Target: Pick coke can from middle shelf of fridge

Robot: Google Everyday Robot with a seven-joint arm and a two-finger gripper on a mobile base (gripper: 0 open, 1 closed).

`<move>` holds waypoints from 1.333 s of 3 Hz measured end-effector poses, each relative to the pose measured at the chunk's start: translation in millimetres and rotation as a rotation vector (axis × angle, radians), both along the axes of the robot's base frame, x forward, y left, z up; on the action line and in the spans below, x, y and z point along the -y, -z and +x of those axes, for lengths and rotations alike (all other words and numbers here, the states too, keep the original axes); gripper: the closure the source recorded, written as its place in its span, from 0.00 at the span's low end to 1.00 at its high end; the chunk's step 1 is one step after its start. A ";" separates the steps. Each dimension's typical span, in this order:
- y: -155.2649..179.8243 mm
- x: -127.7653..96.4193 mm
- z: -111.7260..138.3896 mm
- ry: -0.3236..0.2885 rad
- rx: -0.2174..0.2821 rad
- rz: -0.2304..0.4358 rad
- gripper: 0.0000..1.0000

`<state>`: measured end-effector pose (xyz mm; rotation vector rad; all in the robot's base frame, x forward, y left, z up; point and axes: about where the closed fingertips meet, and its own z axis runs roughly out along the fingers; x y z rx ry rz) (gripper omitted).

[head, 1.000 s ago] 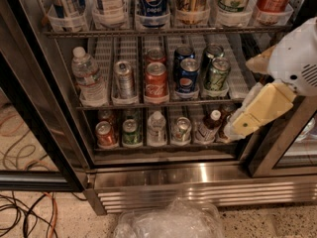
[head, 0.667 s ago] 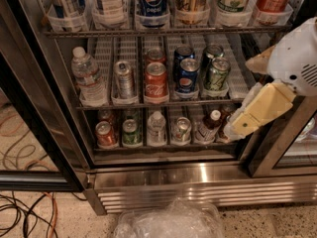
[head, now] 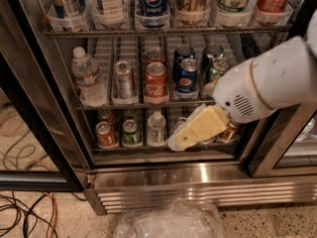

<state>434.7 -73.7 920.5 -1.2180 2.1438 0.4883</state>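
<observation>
The coke can is red with white script and stands upright at the front of a ribbed lane on the middle shelf of the fridge, whose door is open. A second red can stands right behind it. My gripper, cream-coloured on a white arm, hangs in front of the fridge. It is below and to the right of the coke can, level with the bottom shelf, and apart from the can. It holds nothing that I can see.
On the middle shelf are a water bottle, a silver can, a blue Pepsi can and a green-and-silver can. Bottles stand in cups above. Small cans and a bottle stand below. A plastic bag and cables lie on the floor.
My arm has swung left and down across the fridge front, and the gripper now covers the right part of the bottom shelf. The cans have not moved.
</observation>
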 end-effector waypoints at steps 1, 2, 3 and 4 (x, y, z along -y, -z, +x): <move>36.6 -42.6 -12.2 0.084 -0.060 0.136 0.00; 62.8 -71.7 -21.4 0.196 -0.098 0.268 0.00; 54.1 -79.6 -9.2 0.262 -0.082 0.340 0.00; 53.9 -79.4 -9.0 0.262 -0.081 0.340 0.00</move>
